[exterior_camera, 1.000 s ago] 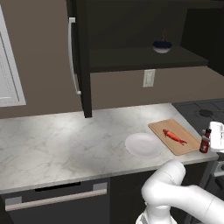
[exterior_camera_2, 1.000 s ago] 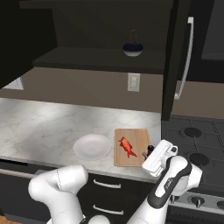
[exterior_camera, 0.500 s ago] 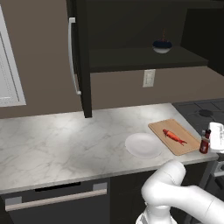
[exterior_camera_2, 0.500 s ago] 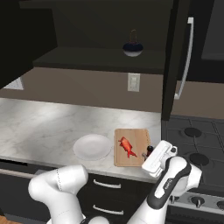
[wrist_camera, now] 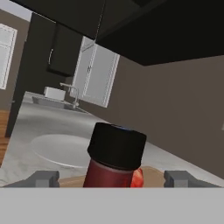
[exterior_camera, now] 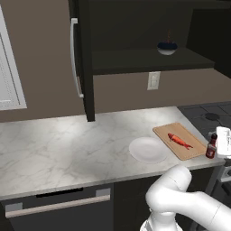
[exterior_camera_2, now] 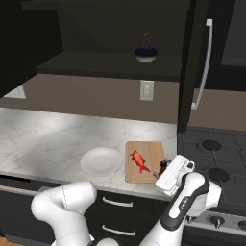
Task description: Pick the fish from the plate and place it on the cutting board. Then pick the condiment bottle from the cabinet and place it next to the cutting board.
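The red condiment bottle (exterior_camera: 210,146) with its black cap stands upright on the counter, just off the right edge of the cutting board (exterior_camera: 167,131). My gripper (exterior_camera: 221,144) is at the bottle's right side. In the hand view the bottle (wrist_camera: 114,153) sits between the two spread fingertips (wrist_camera: 43,178), and neither touches it, so the gripper (wrist_camera: 113,179) is open. The red-orange fish (exterior_camera: 180,140) lies on the board. To the board's left is the bare white plate (exterior_camera: 146,150). Above, the dark cabinet (exterior_camera: 135,61) stands open, its door (exterior_camera: 83,58) swung out.
A dark bowl (exterior_camera: 167,47) sits on the cabinet shelf. The stove top (exterior_camera_2: 211,153) with its burners starts right beside the bottle (exterior_camera_2: 163,166) and board (exterior_camera_2: 149,149). A wall outlet (exterior_camera_2: 146,90) is behind the board. Bare marble counter (exterior_camera: 58,149) stretches left of the plate.
The jaws have opened and let go of the condiment bottle, which stays standing beside the cutting board. The arm has hardly moved.
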You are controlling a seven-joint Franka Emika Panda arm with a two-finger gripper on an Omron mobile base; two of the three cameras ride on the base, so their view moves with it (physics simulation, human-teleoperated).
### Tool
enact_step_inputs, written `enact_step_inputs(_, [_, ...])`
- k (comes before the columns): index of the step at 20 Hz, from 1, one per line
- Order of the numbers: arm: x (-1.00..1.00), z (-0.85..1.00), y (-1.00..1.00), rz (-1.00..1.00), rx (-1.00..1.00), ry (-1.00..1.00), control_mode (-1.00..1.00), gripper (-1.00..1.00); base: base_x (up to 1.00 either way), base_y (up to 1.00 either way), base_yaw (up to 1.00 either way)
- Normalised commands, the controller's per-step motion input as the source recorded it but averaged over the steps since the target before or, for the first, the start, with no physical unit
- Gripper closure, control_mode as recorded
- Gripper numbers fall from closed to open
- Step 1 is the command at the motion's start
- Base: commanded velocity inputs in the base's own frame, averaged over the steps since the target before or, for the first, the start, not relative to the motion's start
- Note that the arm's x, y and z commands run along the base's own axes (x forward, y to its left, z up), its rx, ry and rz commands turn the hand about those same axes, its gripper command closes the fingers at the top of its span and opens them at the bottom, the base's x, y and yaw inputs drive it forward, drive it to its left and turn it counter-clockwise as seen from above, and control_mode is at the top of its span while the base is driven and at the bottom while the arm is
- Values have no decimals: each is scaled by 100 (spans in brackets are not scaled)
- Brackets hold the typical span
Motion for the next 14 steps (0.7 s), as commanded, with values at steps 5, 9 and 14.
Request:
enact_step_inputs(5, [0, -21, 0, 0, 0, 0, -100, -100, 0, 0, 0])
enact_step_inputs(9, [0, -12, 0, 0, 1, 0, -100, -100, 0, 0, 0])
enact_step_inputs(14, [-10, -3, -2, 0, 1, 0, -100, -100, 0, 0, 0])
